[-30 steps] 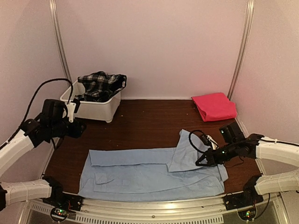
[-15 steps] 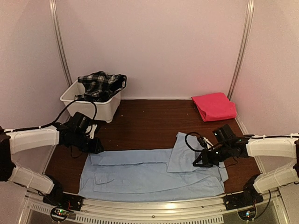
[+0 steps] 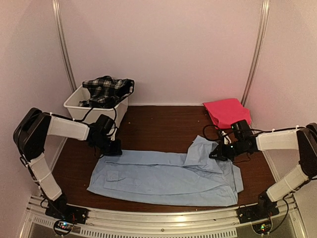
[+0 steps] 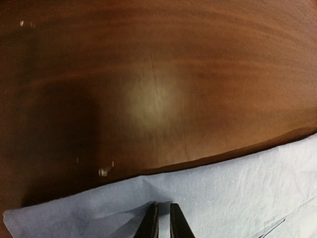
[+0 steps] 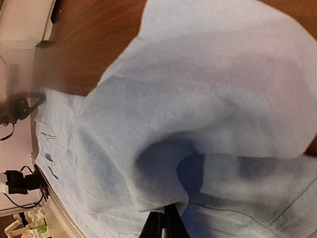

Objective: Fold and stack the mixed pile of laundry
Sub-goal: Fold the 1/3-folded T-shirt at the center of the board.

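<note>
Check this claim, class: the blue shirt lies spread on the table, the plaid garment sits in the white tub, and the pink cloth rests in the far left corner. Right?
No: the pink cloth rests in the far right corner, as the top external view shows. The rest stands.

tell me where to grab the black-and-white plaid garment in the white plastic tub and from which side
Pinch the bunched crest of the black-and-white plaid garment where it mounds above the rim of the white plastic tub, coming straight down from above. The tub's walls probably block a side approach, and the raised folds offer an easy pinch.
</note>
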### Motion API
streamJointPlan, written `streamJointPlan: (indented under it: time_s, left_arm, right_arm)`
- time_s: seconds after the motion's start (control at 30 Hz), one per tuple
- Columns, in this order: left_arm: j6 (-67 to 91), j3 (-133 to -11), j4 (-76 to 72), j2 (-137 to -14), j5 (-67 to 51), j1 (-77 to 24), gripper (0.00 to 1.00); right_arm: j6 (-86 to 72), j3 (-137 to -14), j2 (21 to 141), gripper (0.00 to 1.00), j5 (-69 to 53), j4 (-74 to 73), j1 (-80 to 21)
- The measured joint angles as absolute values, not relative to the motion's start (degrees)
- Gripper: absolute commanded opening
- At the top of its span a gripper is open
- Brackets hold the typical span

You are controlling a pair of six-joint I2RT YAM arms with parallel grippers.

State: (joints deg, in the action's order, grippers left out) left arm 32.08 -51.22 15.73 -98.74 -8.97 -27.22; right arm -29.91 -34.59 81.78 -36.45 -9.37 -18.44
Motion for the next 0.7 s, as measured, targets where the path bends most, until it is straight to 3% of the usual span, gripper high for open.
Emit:
streamJointPlan:
  time_s: [0.3,0.6,0.63,0.7]
  left_arm:
    - [32.03,-60.88,14.59,-105.75,-7.40,-23.68,0.10]
    - [30.98,-60.31,15.20,-103.39,-6.33,-23.68,0.11]
    - [30.76,-60.31,15.22,-102.98,-6.26,-23.68,0.11]
    - [30.28,-60.31,15.29,-102.30,-6.22,-23.68,0.12]
  right_arm:
    - [-21.08,-48.64,82.28,0.02,-38.65,-12.67,-17.67]
    - [-22.46,-39.72,73.21,0.07,-41.21,-15.35,-27.03]
    - [-22.98,-38.30,72.66,0.09,-41.39,-15.42,-28.03]
    - [-24.64,-34.81,71.85,0.25,-41.76,-15.42,-30.20]
